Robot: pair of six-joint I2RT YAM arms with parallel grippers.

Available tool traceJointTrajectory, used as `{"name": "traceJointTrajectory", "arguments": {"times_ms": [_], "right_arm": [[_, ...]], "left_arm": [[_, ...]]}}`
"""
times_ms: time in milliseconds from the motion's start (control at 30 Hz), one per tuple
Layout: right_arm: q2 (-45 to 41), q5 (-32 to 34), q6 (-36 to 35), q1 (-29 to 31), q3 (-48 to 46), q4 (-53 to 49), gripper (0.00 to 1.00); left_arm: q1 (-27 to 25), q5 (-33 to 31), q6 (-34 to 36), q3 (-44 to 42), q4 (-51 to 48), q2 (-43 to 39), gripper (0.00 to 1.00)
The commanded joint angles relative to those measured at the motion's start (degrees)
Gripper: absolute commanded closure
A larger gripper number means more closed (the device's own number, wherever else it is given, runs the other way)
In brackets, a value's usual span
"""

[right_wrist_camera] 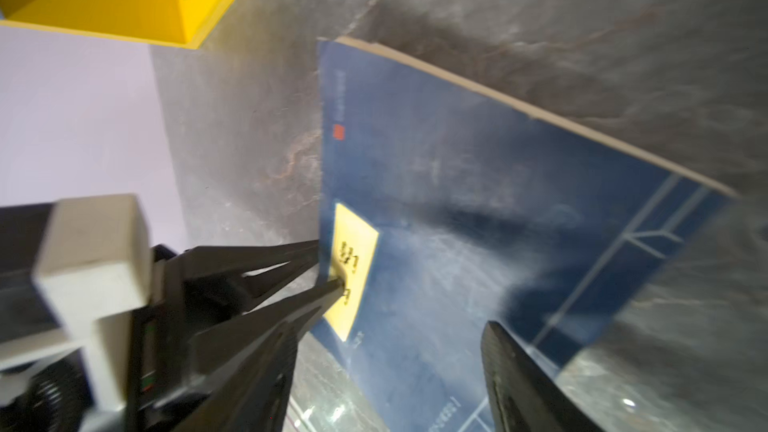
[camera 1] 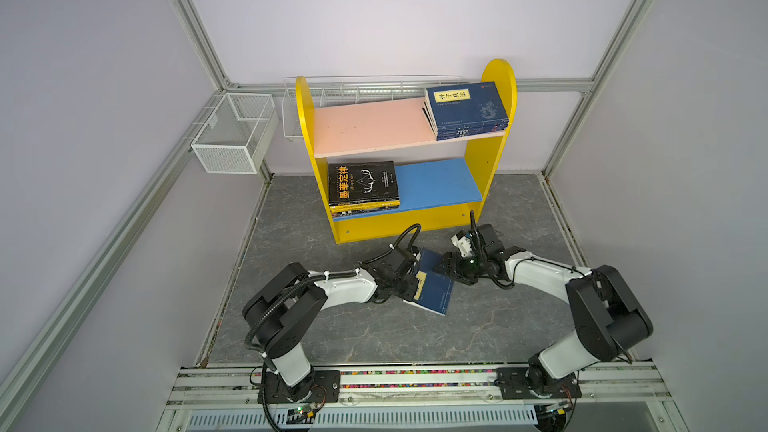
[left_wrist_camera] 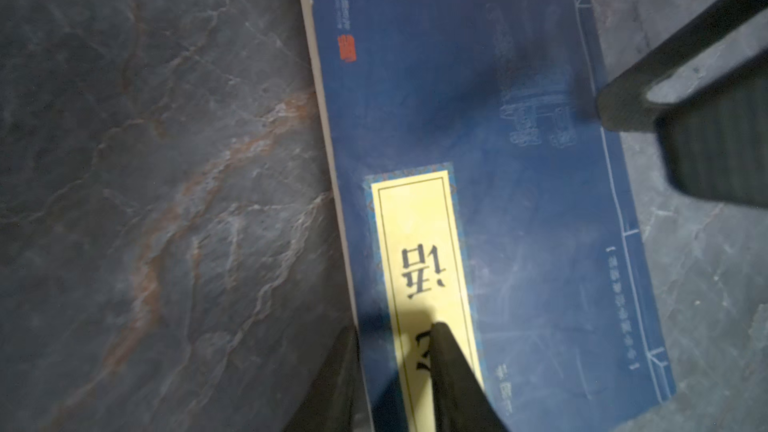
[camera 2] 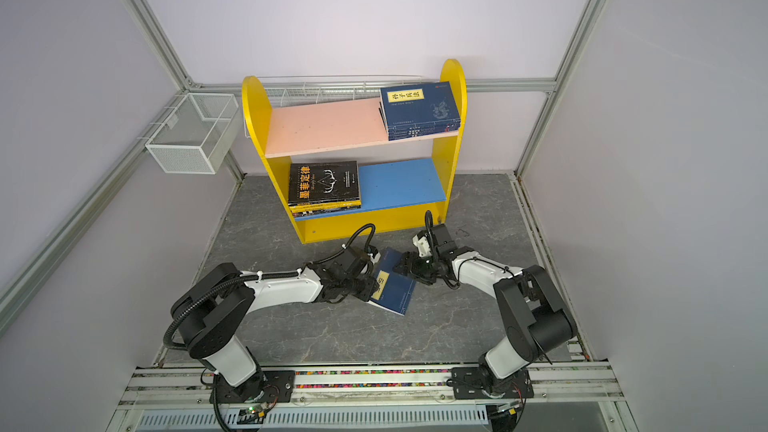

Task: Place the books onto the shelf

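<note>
1. My left gripper [left_wrist_camera: 392, 330] pinches the navy book [camera 1: 436, 292] by its page edge, on the grey tabletop [camera 1: 374, 334].
2. My right gripper [camera 1: 449, 266] is spread at its spine.
3. Beyond, the shelf [camera 1: 490, 151] holds a navy stack [camera 1: 467, 108] and a black-topped stack [camera 1: 361, 182].

The walls [camera 1: 374, 14] are plain and pale lilac, held in a frame [camera 1: 194, 31] of aluminium profiles. The floor [camera 1: 374, 338] has a dark grey stone pattern with thin rusty veins. A white mesh basket [camera 1: 232, 135] hangs at the left, and a long wire basket [camera 1: 361, 89] runs along the back. The light is soft and even.
</note>
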Motion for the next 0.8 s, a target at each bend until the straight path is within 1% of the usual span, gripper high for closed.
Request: {"name": "traceJointTrajectory", "arguments": {"times_ms": [0, 100, 200, 300, 433, 500, 667, 767], "right_arm": [[-1.46, 7.89, 0.96, -1.01, -2.14, -5.51, 0.27], [-2.44, 12.49, -1.02, -1.29, -3.05, -9.81, 0.27], [-1.67, 11.81, -2.40, -1.25, -4.11, -10.61, 0.27], [1.20, 8.08, -2.65, -1.07, -4.65, -9.31, 0.27], [4.81, 2.03, -3.61, -0.69, -4.03, -5.15, 0.28], [5.58, -1.23, -2.85, -0.69, -3.69, -2.75, 0.28], [2.64, -12.02, 2.25, -0.80, -5.13, 10.56, 0.29], [-0.60, -16.36, 5.27, -0.69, -5.83, 17.50, 0.29]], "left_arm": [[-0.32, 0.91, 1.05, -1.19, -5.21, 2.95, 0.71], [-0.33, 0.71, 0.95, -1.29, -5.23, 2.78, 0.71], [-0.33, 0.65, 0.87, -1.26, -5.09, 2.81, 0.71], [-0.51, 0.57, 0.96, -0.90, -5.44, 2.98, 0.71], [-1.51, -0.05, 1.21, -0.21, -5.99, 3.47, 0.71], [-1.86, -0.25, 1.44, 0.33, -6.48, 3.88, 0.71], [-2.08, 0.25, 1.82, 0.97, -6.45, 4.53, 0.72], [-2.08, 0.30, 2.05, 0.93, -6.28, 4.58, 0.72]]}}
